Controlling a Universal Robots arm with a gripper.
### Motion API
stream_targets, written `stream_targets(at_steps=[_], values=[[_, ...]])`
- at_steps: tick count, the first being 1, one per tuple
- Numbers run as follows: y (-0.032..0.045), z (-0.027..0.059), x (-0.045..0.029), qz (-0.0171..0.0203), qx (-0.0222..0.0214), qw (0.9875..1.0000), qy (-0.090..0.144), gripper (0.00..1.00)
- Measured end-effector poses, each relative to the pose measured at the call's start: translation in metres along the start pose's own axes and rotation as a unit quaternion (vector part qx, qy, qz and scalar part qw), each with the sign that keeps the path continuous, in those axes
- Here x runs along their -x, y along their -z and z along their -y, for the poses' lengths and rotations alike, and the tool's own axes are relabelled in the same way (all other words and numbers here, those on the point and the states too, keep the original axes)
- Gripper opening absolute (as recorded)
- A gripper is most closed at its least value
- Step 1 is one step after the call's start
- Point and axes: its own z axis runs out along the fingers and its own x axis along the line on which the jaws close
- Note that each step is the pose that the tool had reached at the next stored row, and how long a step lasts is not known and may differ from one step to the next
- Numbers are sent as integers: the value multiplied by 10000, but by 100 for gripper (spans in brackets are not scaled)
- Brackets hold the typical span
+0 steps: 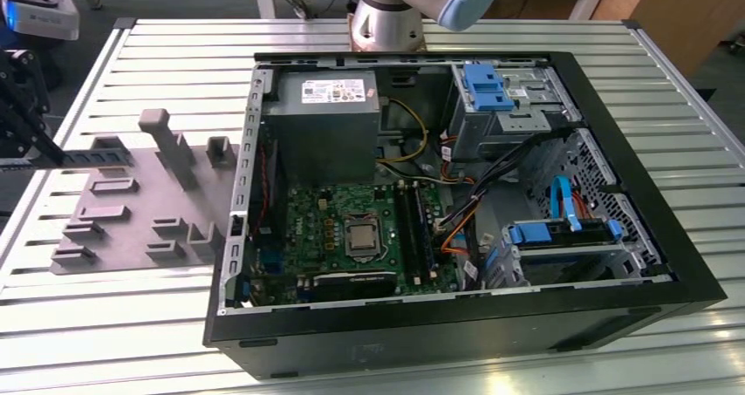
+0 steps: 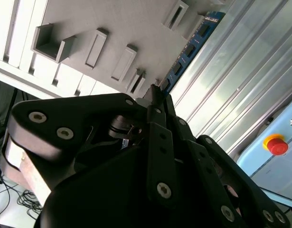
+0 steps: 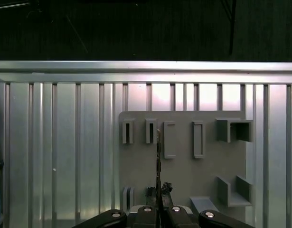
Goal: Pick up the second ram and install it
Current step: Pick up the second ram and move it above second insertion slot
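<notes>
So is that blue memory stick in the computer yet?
Out. The gripper is shut on the second ram at the grey holder tray, beside the open computer case, away from the green motherboard.

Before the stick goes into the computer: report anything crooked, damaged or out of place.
Nothing looks damaged or spilled. The gripper is shut near the middle of the second ram, so the blue stick juts out on both sides of the fingers. It sits straight in the first wrist view.

The exterior view looks steeply down on the computer case (image 1: pixel 466 308) and grey holder plate (image 1: pixel 128 212); both wrist views peer closely past the fingers (image 2: pixel 157 142) at that plate.
</notes>
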Motion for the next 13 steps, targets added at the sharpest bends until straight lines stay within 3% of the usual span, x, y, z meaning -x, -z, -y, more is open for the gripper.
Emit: stream_targets(at_steps=[13], values=[[68,1,1,0,0,10000,0,14]])
